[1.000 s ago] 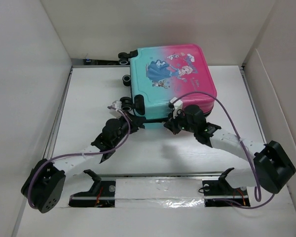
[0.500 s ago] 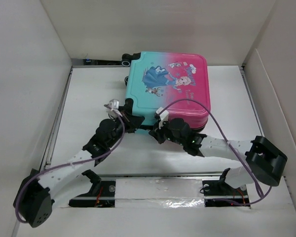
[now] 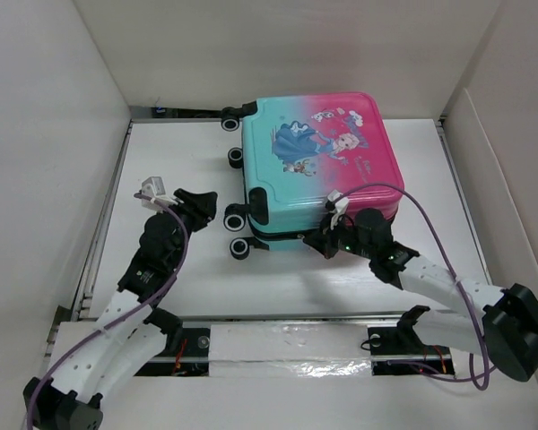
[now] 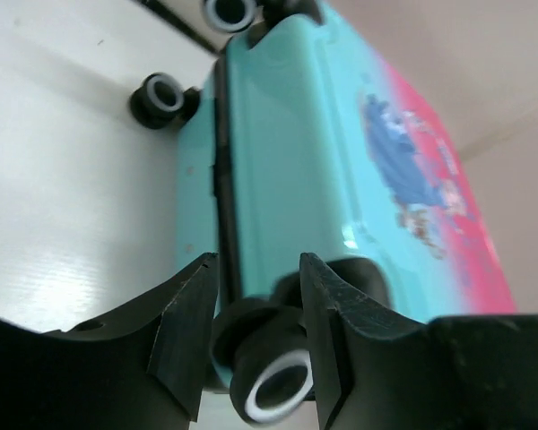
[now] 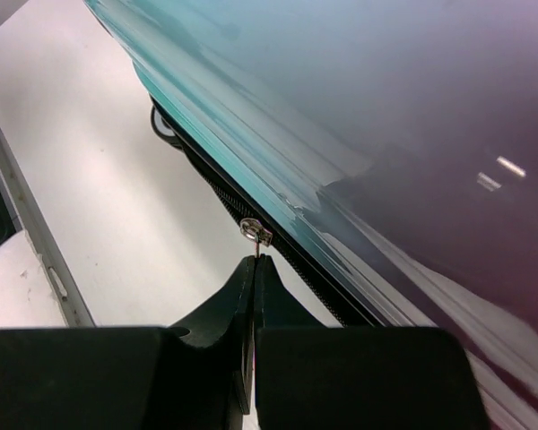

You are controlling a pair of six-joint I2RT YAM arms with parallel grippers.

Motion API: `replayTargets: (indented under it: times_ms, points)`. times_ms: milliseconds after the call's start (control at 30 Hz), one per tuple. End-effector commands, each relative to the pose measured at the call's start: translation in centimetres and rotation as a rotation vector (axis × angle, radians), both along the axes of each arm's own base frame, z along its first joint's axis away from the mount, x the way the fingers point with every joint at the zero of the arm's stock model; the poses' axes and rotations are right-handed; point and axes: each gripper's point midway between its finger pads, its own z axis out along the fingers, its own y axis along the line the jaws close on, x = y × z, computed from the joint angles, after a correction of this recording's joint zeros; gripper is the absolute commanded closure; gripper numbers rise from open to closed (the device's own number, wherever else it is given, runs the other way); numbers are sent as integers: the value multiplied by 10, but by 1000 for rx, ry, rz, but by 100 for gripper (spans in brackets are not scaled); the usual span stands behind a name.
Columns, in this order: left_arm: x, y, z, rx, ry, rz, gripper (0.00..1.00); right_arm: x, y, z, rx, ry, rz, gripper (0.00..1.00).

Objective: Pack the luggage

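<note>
Two arms attend a closed child's suitcase. The luggage (image 3: pixel 314 166) lies flat, picture side up, at the far middle of the table (image 3: pixel 278 282). Its wheels face the left arm's side and its long axis runs left to right, slightly skewed. We see the right gripper (image 5: pixel 254 262) at the near side wall, fingers together and pinched on the zipper pull (image 5: pixel 254 231), whose seam follows that near edge. The left gripper (image 3: pixel 202 202) sits just off the wheeled end, fingers (image 4: pixel 190 322) apart and holding nothing. One wheel (image 4: pixel 271 381) lines up with the gap in its wrist view, though we cannot tell whether it touches. We judge that the coming move belongs to the right arm, the nearer one to the zip. The pull would have to travel along the seam, parallel to the case's long axis, not outward from the shell. The left arm, we think, is placed to steady the wheeled end should the case slide.
</note>
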Motion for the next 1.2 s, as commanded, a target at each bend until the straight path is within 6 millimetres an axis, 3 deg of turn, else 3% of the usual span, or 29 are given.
replayTargets:
  times_ms: [0,33,100,133,200,233,267,333,367,400,467,500,533,600,700,733,800,833,933,967,1000,1033,1067,1100,1133,1167]
  points:
    - [13,-1,-29,1,58,-20,61,1,-1,29,66,-88,40,100]
    - [17,-15,-38,5,86,-79,61,3,-4,31,69,-93,32,100]
    - [30,-28,-22,-16,35,-118,59,1,-4,30,66,-89,38,100]
    - [35,-40,-30,-15,61,-166,58,-1,0,30,64,-85,51,100]
    - [41,-58,-15,-41,17,-223,57,-4,5,28,57,-77,63,100]
    - [39,-75,-22,-34,34,-270,57,-3,8,31,57,-84,58,100]
    - [39,-99,-26,-38,38,-335,60,-16,30,34,51,-77,93,100]
    - [40,-107,-31,-46,44,-355,61,-18,40,37,60,-71,88,100]
    - [36,-116,-33,-50,45,-376,61,-23,51,41,72,-71,105,100]
    - [34,-120,-37,-56,51,-384,61,-41,84,51,100,-79,178,100]
    - [33,-126,-40,-60,51,-402,62,-54,121,62,133,-74,201,100]
    - [34,-127,-41,-59,54,-405,62,-61,149,95,193,-115,237,100]
    - [34,-128,-43,-56,60,-409,62,-86,179,77,146,-101,294,100]
    - [32,-127,-46,-39,61,-413,63,-98,203,78,129,-116,313,100]
    - [28,-119,-46,-42,64,-387,64,-93,197,71,139,-140,253,100]
    - [29,-113,-41,-44,52,-373,64,-90,181,59,126,-122,233,100]
    - [34,-102,-39,-32,64,-327,61,-76,160,59,141,-118,189,100]
    - [45,-85,-34,-40,59,-261,55,-75,152,55,136,-113,180,100]
    - [57,-69,-9,-70,28,-215,37,-78,126,37,121,-82,162,100]
    - [67,-53,-1,-77,18,-160,34,-80,114,22,95,-66,156,100]
    - [75,-45,16,-96,-16,-132,30,-83,109,27,110,-73,161,100]
    - [84,-37,21,-102,-23,-99,23,-84,103,25,108,-71,167,100]
    - [96,-20,23,-105,-28,-47,21,-88,99,21,101,-67,176,100]
    - [106,-17,42,-106,-57,-46,21,-92,91,19,93,-64,182,100]
    - [115,-18,45,-96,-48,-61,22,-96,88,18,88,-57,195,100]
    - [130,-27,27,-72,14,-93,22,-99,84,17,81,-55,202,100]
